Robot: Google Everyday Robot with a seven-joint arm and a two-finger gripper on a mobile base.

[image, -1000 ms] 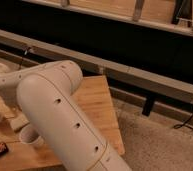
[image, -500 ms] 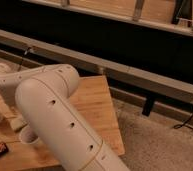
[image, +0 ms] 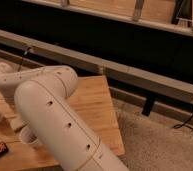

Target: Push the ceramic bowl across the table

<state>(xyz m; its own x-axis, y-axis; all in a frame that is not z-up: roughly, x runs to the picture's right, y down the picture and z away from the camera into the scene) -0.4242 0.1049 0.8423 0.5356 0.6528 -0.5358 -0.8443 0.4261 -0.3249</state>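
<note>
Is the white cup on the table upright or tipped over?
Probably upright: the white cup shows its mouth facing upward, partly behind the arm. The end effector is out of view.

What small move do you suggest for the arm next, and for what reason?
Probably raise the arm slightly to uncover the table. The ceramic bowl is not visible, the gripper is out of view, seemingly behind the arm at the left, and a white cup shows beside the arm. Pushing blind could hit the cup.
</note>
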